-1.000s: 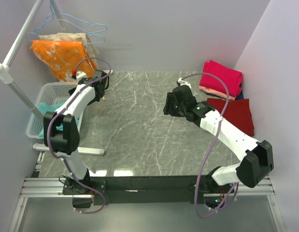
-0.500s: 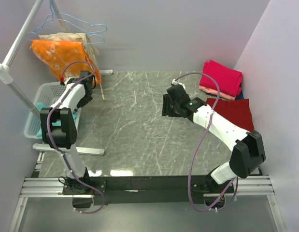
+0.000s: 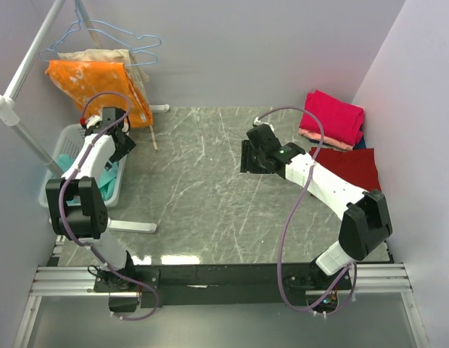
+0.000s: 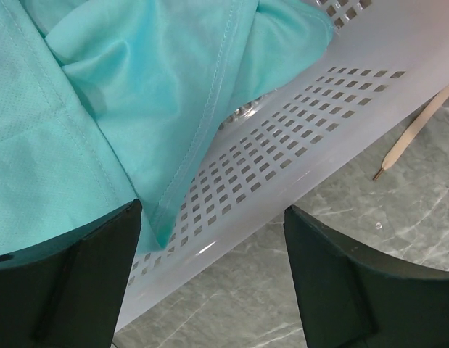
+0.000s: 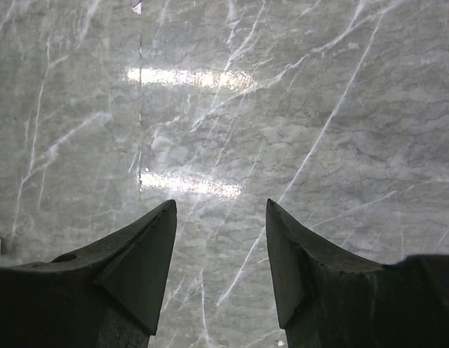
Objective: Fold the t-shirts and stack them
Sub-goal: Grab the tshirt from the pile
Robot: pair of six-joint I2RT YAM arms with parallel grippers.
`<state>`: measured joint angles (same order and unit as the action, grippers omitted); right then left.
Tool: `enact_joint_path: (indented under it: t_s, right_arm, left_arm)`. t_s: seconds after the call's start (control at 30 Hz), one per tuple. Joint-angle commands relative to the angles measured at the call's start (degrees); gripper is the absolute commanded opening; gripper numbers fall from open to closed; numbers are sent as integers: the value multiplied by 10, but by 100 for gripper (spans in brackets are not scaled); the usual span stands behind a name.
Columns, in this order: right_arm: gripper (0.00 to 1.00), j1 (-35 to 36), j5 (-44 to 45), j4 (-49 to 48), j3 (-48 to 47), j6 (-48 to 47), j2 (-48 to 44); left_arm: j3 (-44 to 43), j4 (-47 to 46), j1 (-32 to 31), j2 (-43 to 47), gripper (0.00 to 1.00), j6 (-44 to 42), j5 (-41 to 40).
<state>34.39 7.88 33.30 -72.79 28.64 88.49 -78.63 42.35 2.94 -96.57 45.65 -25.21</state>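
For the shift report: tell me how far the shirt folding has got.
Done: magenta shirt folded atop the salmon shirt, far right; dark red shirt lies beside them. In hand: nothing; the open left gripper hangs over the teal shirt in the basket, right gripper open. Left: fold and stack teal.

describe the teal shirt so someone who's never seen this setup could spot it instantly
Find the white clothes rack at the far left; a white perforated basket sits at its foot. The teal t-shirt lies crumpled inside, the only blue-green fabric, unlike the orange cloth hanging above.
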Motion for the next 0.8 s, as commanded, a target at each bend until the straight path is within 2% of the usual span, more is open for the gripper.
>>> enact_joint_path:
  t_s: [0.0, 0.07, 0.17, 0.27, 0.37, 0.53, 0.6, 0.77]
  right_arm:
    - [59, 5, 1, -9, -9, -3, -2]
    - [59, 6, 0, -10, -7, -3, -4]
    - [59, 5, 1, -14, 3, -3, -9]
    - [59, 5, 4, -14, 9, -3, -14]
    - [59, 5, 6, -15, 14, -3, -17]
    - [59, 6, 8, -13, 16, -6, -19]
    - [59, 6, 12, -9, 14, -9, -21]
    - [59, 5, 28, -2, 17, -16, -30]
  left_arm:
    - [-37, -10, 13, 21, 85, 1, -38]
    - [-50, 5, 13, 10, 87, 2, -51]
    - [-39, -5, 14, 9, 86, -5, -21]
    - [-4, -59, 13, 38, 84, -21, 24]
    - [-20, -42, 13, 36, 84, -9, -14]
    - [-80, 70, 13, -24, 86, 56, -100]
    - [-85, 82, 13, -37, 88, 75, -127]
    - [-85, 91, 13, -77, 89, 93, -132]
